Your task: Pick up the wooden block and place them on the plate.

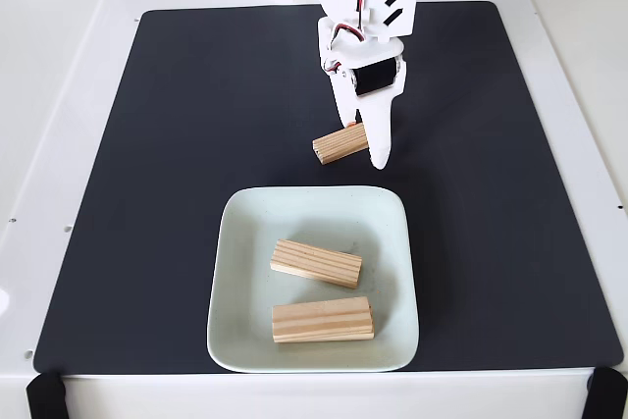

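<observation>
Open around one wooden block (340,143), the pincer (369,149) hangs just beyond the plate (233,277), which holds two more blocks.

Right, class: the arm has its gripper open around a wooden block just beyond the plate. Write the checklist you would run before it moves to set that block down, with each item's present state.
1. Grip on the wooden block: the gripper is still part open around one end of it, block tilted. Not ok yet.
2. Block lifted off the black mat: cannot tell from this angle.
3. Gripper over the plate: not ok, it hangs just beyond the far rim.
4. Free space on the plate: ok, bare area lies along the far edge and the right side.
5. Blocks already placed: upper block and lower block lie flat inside the rim. Ok.
</observation>
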`<act>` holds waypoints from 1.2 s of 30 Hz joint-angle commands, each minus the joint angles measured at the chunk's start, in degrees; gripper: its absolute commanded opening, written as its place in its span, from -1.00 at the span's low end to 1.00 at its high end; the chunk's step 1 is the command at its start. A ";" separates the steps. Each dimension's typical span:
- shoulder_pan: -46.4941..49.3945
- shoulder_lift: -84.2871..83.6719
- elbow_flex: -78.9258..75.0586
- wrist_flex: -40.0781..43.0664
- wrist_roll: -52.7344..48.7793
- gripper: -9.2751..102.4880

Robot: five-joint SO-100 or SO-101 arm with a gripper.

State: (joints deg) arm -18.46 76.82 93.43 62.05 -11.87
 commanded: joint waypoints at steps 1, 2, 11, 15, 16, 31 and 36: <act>0.00 0.44 -1.58 -0.62 -0.35 -0.35; 0.09 0.44 -1.58 -0.62 -0.35 -0.41; 0.53 0.44 -1.49 -0.62 0.26 -0.84; 0.53 0.53 -1.49 -0.62 0.26 -0.84; 0.62 1.05 -1.49 -0.62 0.26 -0.84; 0.44 38.23 15.64 -2.81 -0.09 -0.84; 0.70 41.40 18.72 -13.97 0.53 -0.84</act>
State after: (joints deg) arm -18.19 115.66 112.41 52.91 -11.78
